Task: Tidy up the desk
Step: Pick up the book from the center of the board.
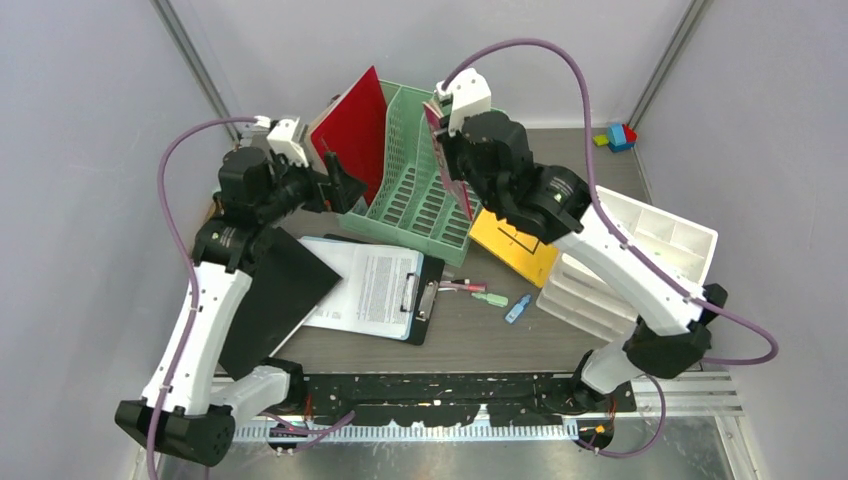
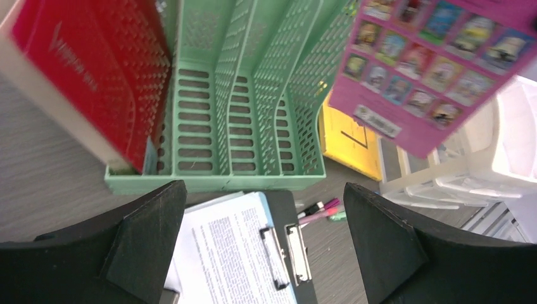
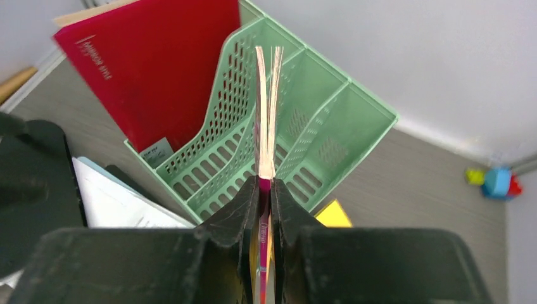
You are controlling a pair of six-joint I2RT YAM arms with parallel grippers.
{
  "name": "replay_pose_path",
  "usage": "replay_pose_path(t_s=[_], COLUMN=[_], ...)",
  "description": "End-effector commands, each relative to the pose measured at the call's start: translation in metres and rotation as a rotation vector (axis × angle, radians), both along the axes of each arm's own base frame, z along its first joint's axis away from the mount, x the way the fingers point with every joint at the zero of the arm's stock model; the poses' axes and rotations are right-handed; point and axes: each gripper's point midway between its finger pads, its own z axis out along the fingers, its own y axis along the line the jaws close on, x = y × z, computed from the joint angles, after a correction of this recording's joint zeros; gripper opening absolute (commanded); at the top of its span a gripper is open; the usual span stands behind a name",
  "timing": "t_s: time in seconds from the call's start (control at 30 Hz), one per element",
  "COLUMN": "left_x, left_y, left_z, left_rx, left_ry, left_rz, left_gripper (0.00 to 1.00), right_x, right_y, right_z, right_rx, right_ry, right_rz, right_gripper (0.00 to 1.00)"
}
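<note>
Two robot arms reach over the desk (image 1: pixel 560 345). It is a big grey-brown wooden top that lies under everything, with pale walls around it.

A mint-green file rack (image 1: pixel 420 195) stands near the back, in the middle. A white drawer unit (image 1: pixel 655 245) sits on the right side. A flat black folder (image 1: pixel 280 300) lies on the left side under the left arm. A red book (image 1: pixel 355 130) stands in the left end slot of the rack and leans to the left. A clipboard (image 1: pixel 380 290) with printed paper lies in front of the rack, partly under the black folder. A yellow book (image 1: pixel 515 248) lies flat between the rack and the drawers.

The right gripper (image 3: pixel 264 190) is up above the right side of the rack. Its fingers pinch a thin pink book (image 2: pixel 430 69) by the spine, on its edge. The left gripper (image 2: pixel 263 193) hangs in front of the rack with its fingers spread wide, and they hold nothing.

Some pens (image 1: pixel 465 288), a green marker (image 1: pixel 490 298) and a small blue thing (image 1: pixel 517 309) lie right of the clipboard. Little toy blocks (image 1: pixel 620 137) sit in the far right corner.
</note>
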Motion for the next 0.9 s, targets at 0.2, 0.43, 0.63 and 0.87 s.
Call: replay_pose_path(t_s=[0.2, 0.43, 0.63, 0.87], left_x=[0.022, 0.036, 0.046, 0.054], left_y=[-0.07, -0.119, -0.137, -0.148], left_z=[0.01, 0.002, -0.016, -0.039], left_rx=[0.244, 0.384, 0.38, 0.396], left_ry=[-0.104, -0.211, -0.254, -0.279], left_rz=[-0.041, -0.04, -0.028, -0.055], left_gripper=[0.99, 0.99, 0.93, 0.82], right_x=[0.065, 0.081, 0.085, 0.084], right_y=[-0.012, -0.006, -0.008, -0.008], right_z=[0.017, -0.01, -0.027, -0.036], right_rx=[0.413, 0.477, 0.514, 0.549], right_ry=[0.098, 0.191, 0.274, 0.334], right_rz=[-0.344, -0.408, -0.406, -0.392], right_gripper=[0.0, 0.0, 0.0, 0.0])
